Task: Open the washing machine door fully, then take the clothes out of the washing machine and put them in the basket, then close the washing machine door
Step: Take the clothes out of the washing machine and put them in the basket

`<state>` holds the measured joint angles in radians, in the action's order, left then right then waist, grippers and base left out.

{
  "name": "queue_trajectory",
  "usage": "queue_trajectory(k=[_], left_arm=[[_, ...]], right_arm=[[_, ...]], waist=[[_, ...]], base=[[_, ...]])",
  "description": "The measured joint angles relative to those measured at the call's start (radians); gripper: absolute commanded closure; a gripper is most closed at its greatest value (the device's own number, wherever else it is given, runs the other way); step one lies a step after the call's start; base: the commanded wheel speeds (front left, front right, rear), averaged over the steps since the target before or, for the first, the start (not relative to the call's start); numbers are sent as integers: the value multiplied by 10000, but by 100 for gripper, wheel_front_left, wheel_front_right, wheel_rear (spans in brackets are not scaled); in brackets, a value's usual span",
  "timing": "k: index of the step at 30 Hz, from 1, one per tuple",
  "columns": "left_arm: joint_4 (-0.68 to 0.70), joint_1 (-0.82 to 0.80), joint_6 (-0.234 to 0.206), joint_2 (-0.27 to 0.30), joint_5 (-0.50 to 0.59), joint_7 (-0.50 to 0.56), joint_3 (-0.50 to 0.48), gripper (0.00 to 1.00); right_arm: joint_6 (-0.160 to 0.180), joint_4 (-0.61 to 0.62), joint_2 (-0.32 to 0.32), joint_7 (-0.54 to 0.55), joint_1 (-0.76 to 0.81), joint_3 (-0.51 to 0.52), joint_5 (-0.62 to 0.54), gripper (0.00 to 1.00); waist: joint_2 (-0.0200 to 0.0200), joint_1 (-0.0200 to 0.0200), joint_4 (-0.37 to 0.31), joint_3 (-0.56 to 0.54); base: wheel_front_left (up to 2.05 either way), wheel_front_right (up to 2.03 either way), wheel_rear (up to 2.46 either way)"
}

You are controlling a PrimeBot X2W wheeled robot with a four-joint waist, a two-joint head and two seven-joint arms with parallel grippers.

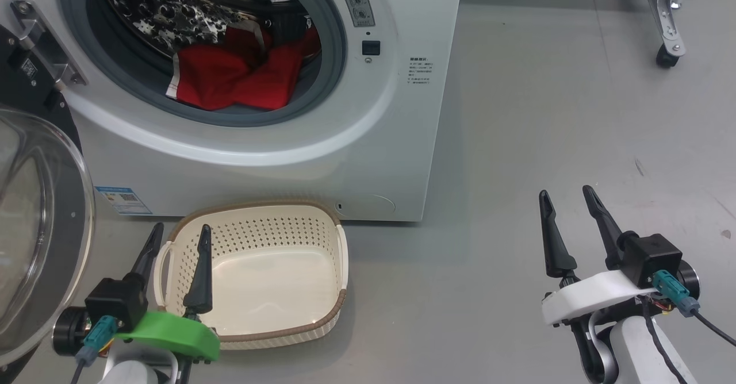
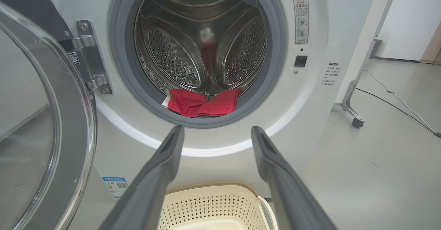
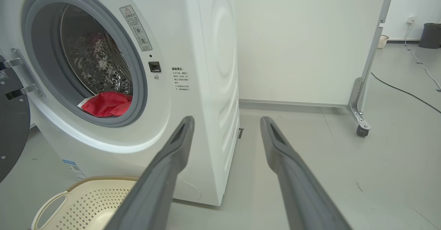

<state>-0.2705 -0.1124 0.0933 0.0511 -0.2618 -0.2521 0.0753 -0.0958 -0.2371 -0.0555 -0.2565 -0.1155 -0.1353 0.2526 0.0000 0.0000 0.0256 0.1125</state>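
Note:
The white washing machine [image 1: 368, 142] stands with its door [image 1: 40, 223] swung out to the left, glass bowl facing me. Red clothes [image 1: 241, 76] lie at the front of the steel drum, draped over the grey rubber rim; they also show as clothes [image 2: 203, 102] and clothes [image 3: 106, 104]. The cream basket [image 1: 261, 214] sits on the floor before the machine, with nothing in it. My left gripper [image 1: 179, 231] hovers open over the basket's left side. My right gripper [image 1: 566, 195] stands open over bare floor, right of the machine.
Grey floor [image 1: 546, 114] spreads to the right. A white panel on a castor foot [image 1: 667, 56] stands at the back right. A cable [image 3: 406, 92] runs across the floor far right. The door hinge [image 1: 43, 45] juts at the machine's left.

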Motion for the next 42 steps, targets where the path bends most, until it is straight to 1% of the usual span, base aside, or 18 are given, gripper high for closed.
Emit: queue_trajectory(k=[7, 9, 13, 22, 42], left_arm=[[-25, 0, 17, -2, -4, 0, 35, 0], [-27, 0, 48, -2, -6, 0, 38, 0], [-61, 0, 54, 59, 244, 0, 65, 0], [-61, 0, 54, 33, 261, 0, 69, 0], [-52, 0, 54, 15, 261, 0, 25, 0]], right_arm=[[-8, -36, 10, 0, 0, -2, 0, 0], [-73, -50, 13, 0, 0, -2, 0, 0], [-75, -71, 17, 0, 0, -12, 0, 0], [-75, -111, 25, 0, -1, -33, 0, 0], [-75, -109, 59, 0, -1, -13, 0, 0]], waist=[[0, 0, -30, -36], [0, 0, -39, -47], [0, 0, -54, -66], [0, 0, -73, -90], [0, 0, -63, 21]], base=[[62, -62, 0], [80, -80, 0], [83, -83, 0], [57, -57, 0], [9, -9, 0]])
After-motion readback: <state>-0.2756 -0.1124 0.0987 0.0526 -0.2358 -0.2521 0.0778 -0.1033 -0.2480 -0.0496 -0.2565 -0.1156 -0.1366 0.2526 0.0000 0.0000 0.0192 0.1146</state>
